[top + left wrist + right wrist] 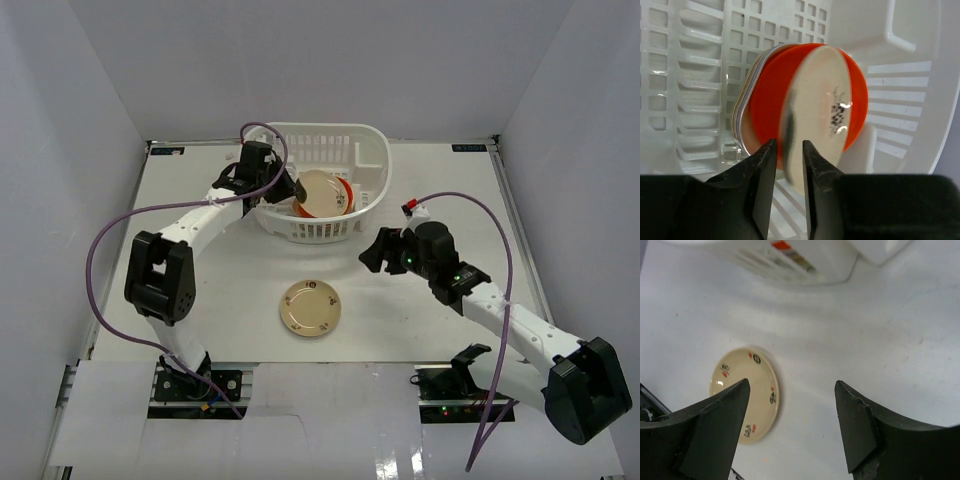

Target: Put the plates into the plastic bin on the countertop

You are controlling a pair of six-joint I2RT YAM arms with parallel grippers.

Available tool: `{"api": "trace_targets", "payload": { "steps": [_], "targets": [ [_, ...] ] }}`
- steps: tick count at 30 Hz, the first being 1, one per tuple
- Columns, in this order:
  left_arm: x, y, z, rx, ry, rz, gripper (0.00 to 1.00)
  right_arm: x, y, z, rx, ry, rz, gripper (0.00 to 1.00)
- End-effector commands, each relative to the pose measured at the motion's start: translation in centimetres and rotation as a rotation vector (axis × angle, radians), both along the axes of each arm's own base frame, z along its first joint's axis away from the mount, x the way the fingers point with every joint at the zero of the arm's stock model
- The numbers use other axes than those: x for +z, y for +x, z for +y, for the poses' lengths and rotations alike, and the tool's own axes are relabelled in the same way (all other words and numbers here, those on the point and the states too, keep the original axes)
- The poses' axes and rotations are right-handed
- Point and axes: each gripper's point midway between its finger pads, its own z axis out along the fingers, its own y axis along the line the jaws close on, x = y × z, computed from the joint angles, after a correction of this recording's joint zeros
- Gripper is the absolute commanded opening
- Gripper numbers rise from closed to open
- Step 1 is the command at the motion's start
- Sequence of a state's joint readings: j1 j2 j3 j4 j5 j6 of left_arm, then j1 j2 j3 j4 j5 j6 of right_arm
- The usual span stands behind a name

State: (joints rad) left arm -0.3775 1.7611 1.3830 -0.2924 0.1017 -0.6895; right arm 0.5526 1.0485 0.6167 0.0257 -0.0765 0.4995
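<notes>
Nearest, a cream plate [311,307] lay on the tabletop [230,300] by the wide-open, empty right claw [792,384]. Left claw [789,143], slightly parted, seemed to release a second plate [820,115] into the bin [372,150]. Next: pinching the near plate's rim.

A: What is glowing inside the white lattice bin [370,170], upper centre?
B: A red-orange plate [765,100], behind a cream plate [825,125] wearing dark speckles.
A: And just below centre?
B: A cream dish [310,307] is showing small red and dark marks.
</notes>
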Motion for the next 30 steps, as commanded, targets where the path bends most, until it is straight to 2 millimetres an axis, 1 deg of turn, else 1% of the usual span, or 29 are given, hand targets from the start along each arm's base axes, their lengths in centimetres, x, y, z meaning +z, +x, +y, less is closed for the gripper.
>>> {"api": "trace_targets", "payload": {
  "steps": [1, 3, 4, 5, 6, 7, 8, 9, 10, 11, 12, 13, 14, 15, 16, 17, 18, 19, 20, 21, 22, 23, 24, 25, 26, 27, 28, 29, 30],
  "targets": [
    [3.0, 0.8, -0.5, -0.026, 0.008, -0.075, 0.42, -2.1, -2.4, 1.1, 0.065, 0.047, 0.036, 0.75],
    [3.8, 0.7, 0.1, -0.013, 0.029, -0.1, 0.59, -3.8, -3.6, 2.0, 0.089, 0.075, 0.105, 0.75],
    [4.4, 0.7, 0.4, -0.003, 0.037, -0.114, 0.74, -4.3, -4.4, 2.8, 0.116, 0.09, 0.124, 0.75],
    [5.0, 0.7, 0.5, -0.003, 0.037, -0.131, 0.8, -4.5, -5.0, 3.6, 0.147, 0.129, 0.124, 0.73],
    [6.7, 0.4, 0.7, -0.01, 0.039, -0.171, 0.84, -5.3, -5.5, 4.3, 0.145, 0.162, 0.177, 0.72],
    [7.9, 0.3, 0.8, -0.013, 0.037, -0.198, 0.87, -5.7, -6.3, 5.2, 0.173, 0.182, 0.197, 0.7],
    [8.9, 0.1, 1.0, -0.012, 0.04, -0.221, 0.93, -5.8, -6.6, 5.8, 0.186, 0.206, 0.194, 0.66],
    [10.2, -0.2, 1.2, -0.019, 0.044, -0.253, 0.94, -7.1, -7.3, 6.5, 0.187, 0.199, 0.243, 0.64],
    [12.6, -1.0, 1.6, -0.021, 0.035, -0.303, 0.95, -7.6, -7.3, 6.8, 0.184, 0.196, 0.258, 0.62],
    [13.6, -1.6, 1.8, -0.028, 0.033, -0.325, 0.96, -7.9, -7.5, 7.1, 0.191, 0.199, 0.268, 0.58],
    [14.0, -2.4, 2.0, -0.034, 0.035, -0.337, 0.97, -8.7, -7.8, 7.7, 0.199, 0.198, 0.284, 0.57],
    [15.9, -3.9, 2.6, -0.044, 0.029, -0.383, 0.97, -8.9, -7.7, 8.0, 0.194, 0.207, 0.301, 0.56],
    [16.3, -4.9, 2.8, -0.054, 0.028, -0.392, 0.98, -9.1, -7.7, 8.3, 0.195, 0.209, 0.306, 0.53],
    [16.4, -6.0, 3.0, -0.07, 0.025, -0.396, 0.98, -9.6, -7.5, 8.7, 0.19, 0.206, 0.314, 0.52],
    [14.9, -7.2, 3.3, -0.086, 0.036, -0.371, 0.98, -9.9, -7.4, 8.8, 0.181, 0.2, 0.32, 0.5],
    [16.5, -9.3, 4.1, -0.094, 0.026, -0.416, 0.98, -10.2, -7.2, 9.0, 0.164, 0.202, 0.326, 0.47],
    [16.2, -10.5, 4.3, -0.108, 0.022, -0.416, 0.98, -10.8, -7.2, 9.1, 0.16, 0.197, 0.34, 0.45],
    [14.0, -11.8, 4.7, -0.119, 0.035, -0.381, 0.98, -10.6, -7.0, 9.4, 0.155, 0.212, 0.326, 0.42],
    [15.0, -13.8, 5.4, -0.128, 0.024, -0.418, 0.98, -10.7, -6.9, 9.6, 0.151, 0.219, 0.334, 0.31],
    [14.4, -15.0, 5.6, -0.145, 0.021, -0.413, 0.98, -11.0, -7.0, 9.9, 0.157, 0.218, 0.345, 0.24],
    [13.9, -16.2, 5.8, -0.156, 0.018, -0.411, 0.98, -10.7, -7.1, 10.3, 0.175, 0.238, 0.345, 0.16],
    [12.5, -18.1, 6.5, -0.162, 0.02, -0.397, 0.98, -10.2, -7.3, 10.6, 0.18, 0.262, 0.347, 0.08],
    [11.8, -19.0, 7.0, -0.155, 0.024, -0.389, 0.98, -9.6, -7.6, 11.0, 0.199, 0.274, 0.333, 0.08],
    [11.1, -19.8, 7.5, -0.149, 0.031, -0.379, 0.98, -9.4, -7.6, 10.8, 0.194, 0.262, 0.326, 0.08],
    [9.0, -20.9, 8.1, -0.146, 0.052, -0.33, 0.98, -8.9, -7.7, 10.8, 0.197, 0.252, 0.316, 0.08],
    [9.2, -22.0, 8.8, -0.133, 0.056, -0.356, 0.98, -6.7, -7.8, 10.9, 0.222, 0.264, 0.258, 0.08],
    [8.3, -22.5, 9.8, -0.099, 0.084, -0.335, 0.98, -5.7, -7.7, 10.7, 0.22, 0.24, 0.247, 0.08],
    [7.9, -22.9, 10.3, -0.082, 0.096, -0.333, 0.98, -2.4, -7.6, 10.6, 0.234, 0.273, 0.173, 0.08],
    [7.1, -23.3, 10.8, -0.052, 0.092, -0.314, 0.98, -0.9, -7.3, 10.3, 0.241, 0.261, 0.119, 0.08]
  ]
}}
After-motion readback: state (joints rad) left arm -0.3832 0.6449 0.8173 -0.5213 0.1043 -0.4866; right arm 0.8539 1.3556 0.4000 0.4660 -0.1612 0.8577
